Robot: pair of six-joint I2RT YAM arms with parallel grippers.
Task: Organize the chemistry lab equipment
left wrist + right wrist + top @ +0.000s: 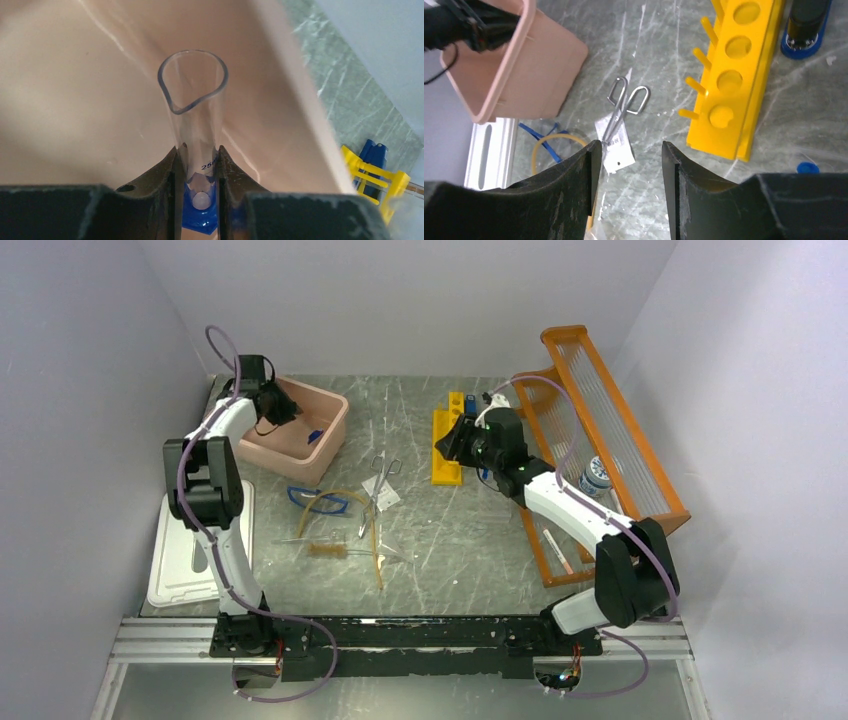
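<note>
My left gripper (272,405) is inside the pink tub (300,458), shut on a clear measuring cylinder (195,100) with a blue foot (200,216); the fingers (170,185) pinch it well above the foot. My right gripper (452,440) is open and empty (626,165) above the table beside the yellow tube rack (734,75). Metal scissors (624,102) lie on a white packet (616,150) below it. Blue-framed goggles (318,500), amber tubing (345,498) and a wire brush (328,551) lie mid-table.
The orange shelf rack (600,440) stands at the right with a small jar (597,478) in it. The tub's white lid (190,550) lies at the left front. A dark bottle on a blue foot (806,30) stands behind the yellow rack. A small blue cap (808,167) lies near it.
</note>
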